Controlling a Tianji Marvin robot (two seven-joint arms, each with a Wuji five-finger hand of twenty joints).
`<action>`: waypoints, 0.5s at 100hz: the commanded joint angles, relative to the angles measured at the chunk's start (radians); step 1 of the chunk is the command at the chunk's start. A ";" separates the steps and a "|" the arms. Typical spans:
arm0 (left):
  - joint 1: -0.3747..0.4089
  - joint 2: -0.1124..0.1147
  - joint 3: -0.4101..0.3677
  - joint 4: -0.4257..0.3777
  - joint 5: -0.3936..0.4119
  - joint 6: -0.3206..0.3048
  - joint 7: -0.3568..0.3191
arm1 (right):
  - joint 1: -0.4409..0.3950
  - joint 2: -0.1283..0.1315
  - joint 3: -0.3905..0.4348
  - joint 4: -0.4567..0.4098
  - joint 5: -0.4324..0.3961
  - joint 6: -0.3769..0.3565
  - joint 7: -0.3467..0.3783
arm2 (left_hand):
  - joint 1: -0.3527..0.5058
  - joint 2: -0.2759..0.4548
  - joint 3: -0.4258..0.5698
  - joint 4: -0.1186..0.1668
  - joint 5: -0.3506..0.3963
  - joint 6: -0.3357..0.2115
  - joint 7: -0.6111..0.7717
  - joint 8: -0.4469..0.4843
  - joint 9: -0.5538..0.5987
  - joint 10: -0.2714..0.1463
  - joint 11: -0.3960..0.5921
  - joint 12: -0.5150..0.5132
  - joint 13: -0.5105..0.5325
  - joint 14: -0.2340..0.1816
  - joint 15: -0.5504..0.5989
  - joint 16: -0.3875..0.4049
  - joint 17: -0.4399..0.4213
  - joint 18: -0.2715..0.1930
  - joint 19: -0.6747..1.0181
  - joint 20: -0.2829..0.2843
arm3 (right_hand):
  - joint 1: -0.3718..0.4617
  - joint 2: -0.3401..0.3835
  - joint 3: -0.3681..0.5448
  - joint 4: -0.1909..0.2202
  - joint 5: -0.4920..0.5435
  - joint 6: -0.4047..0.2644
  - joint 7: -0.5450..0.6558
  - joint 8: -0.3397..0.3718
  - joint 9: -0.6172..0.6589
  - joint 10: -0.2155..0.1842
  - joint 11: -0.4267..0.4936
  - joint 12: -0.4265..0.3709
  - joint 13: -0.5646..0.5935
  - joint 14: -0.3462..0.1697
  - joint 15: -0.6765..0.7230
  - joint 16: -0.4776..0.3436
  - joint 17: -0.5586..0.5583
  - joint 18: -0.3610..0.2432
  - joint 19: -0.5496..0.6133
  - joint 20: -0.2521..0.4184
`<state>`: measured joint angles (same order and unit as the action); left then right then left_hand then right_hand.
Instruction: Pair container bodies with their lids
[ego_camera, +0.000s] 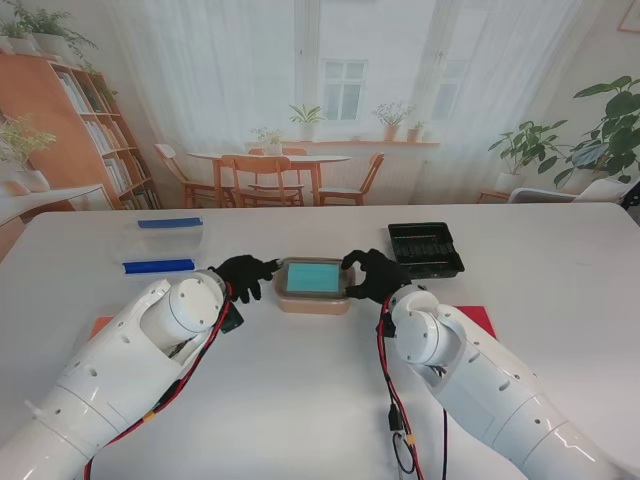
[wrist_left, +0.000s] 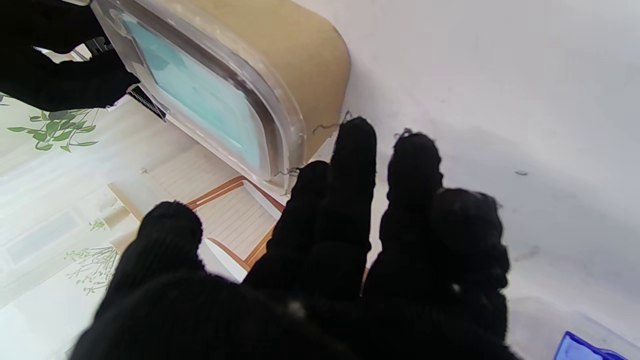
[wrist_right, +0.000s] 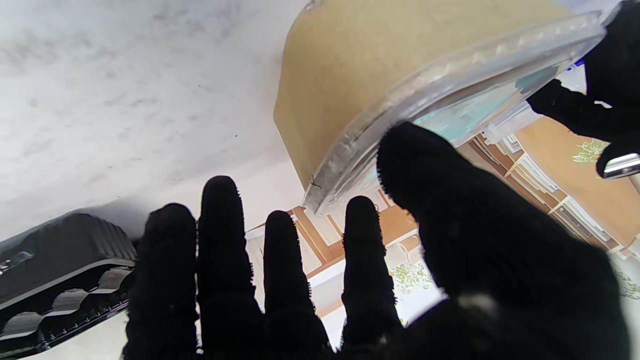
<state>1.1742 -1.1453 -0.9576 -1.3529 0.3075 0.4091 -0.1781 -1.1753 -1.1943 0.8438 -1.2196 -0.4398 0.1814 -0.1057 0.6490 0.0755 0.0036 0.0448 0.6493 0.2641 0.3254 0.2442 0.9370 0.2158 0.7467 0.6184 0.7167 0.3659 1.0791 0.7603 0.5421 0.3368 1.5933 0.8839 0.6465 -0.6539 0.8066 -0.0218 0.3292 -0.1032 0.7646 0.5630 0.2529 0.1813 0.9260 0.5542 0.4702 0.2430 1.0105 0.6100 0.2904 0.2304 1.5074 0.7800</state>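
On the far left of the white tabletop I see a clear plastic tub with a blue lid strip, and just nearer to me a second blue strip along its other edge. Moving right, my left hand, in a black knit glove, sits at the left end of the tan container; in the left wrist view its fingers are loosely spread, their tips at the rounded corner of the body, and I cannot tell whether they actually press on it. The container is a smooth, matte beige box with rounded corners, capped by a clear plastic lid with a teal panel; it stands at the middle of the tabletop between both hands. My right hand flanks its right end, thumb laid on the lid's clear rim, the other four fingers straight and apart beside the wall, gripping nothing. Farther right and farther from me rests a ribbed black tray.
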 joint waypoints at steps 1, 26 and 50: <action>0.009 0.003 -0.002 -0.001 0.003 -0.008 0.003 | 0.001 -0.002 0.000 0.004 0.006 0.009 0.017 | 0.018 0.004 -0.015 0.010 -0.025 -0.004 -0.013 -0.014 -0.047 0.028 -0.065 -0.051 -0.059 0.069 -0.081 -0.044 -0.090 -0.024 -0.088 0.022 | 0.005 -0.021 0.019 -0.015 0.017 0.004 0.008 0.023 -0.011 -0.006 0.011 -0.003 0.000 -0.022 0.023 0.009 0.003 -0.022 0.017 -0.001; 0.021 -0.004 -0.012 0.002 0.011 -0.035 0.038 | -0.004 -0.004 0.003 -0.004 0.012 0.026 0.015 | 0.078 -0.021 -0.007 0.018 -0.080 -0.041 -0.026 -0.019 -0.209 0.029 -0.210 -0.166 -0.243 0.021 -0.264 -0.158 -0.326 -0.044 -0.270 -0.016 | -0.001 -0.014 0.014 -0.016 0.031 0.024 0.004 0.029 0.002 0.001 0.016 0.002 0.010 -0.024 0.040 0.013 0.016 -0.028 0.024 0.004; 0.031 -0.013 -0.004 0.028 0.090 -0.151 0.135 | -0.005 -0.007 0.006 -0.008 0.017 0.030 0.010 | 0.183 -0.112 0.014 0.039 -0.198 -0.153 -0.025 -0.008 -0.472 -0.043 -0.265 -0.193 -0.452 -0.109 -0.419 -0.202 -0.576 -0.123 -0.394 -0.090 | -0.011 -0.010 0.007 -0.015 0.035 0.026 -0.001 0.031 0.011 0.005 0.019 0.005 0.010 -0.026 0.047 0.014 0.019 -0.031 0.026 0.007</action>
<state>1.1993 -1.1519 -0.9667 -1.3346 0.4006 0.2721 -0.0486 -1.1777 -1.1981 0.8475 -1.2232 -0.4274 0.2090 -0.1063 0.7900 -0.0112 0.0060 0.0600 0.4930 0.1564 0.3128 0.2442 0.5249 0.2124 0.4973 0.4405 0.3236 0.2976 0.7015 0.5782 0.0187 0.2523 1.2219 0.8157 0.6448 -0.6539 0.8066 -0.0240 0.3389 -0.0759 0.7657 0.5748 0.2536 0.1825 0.9289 0.5542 0.4707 0.2418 1.0341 0.6115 0.3045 0.2208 1.5074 0.7800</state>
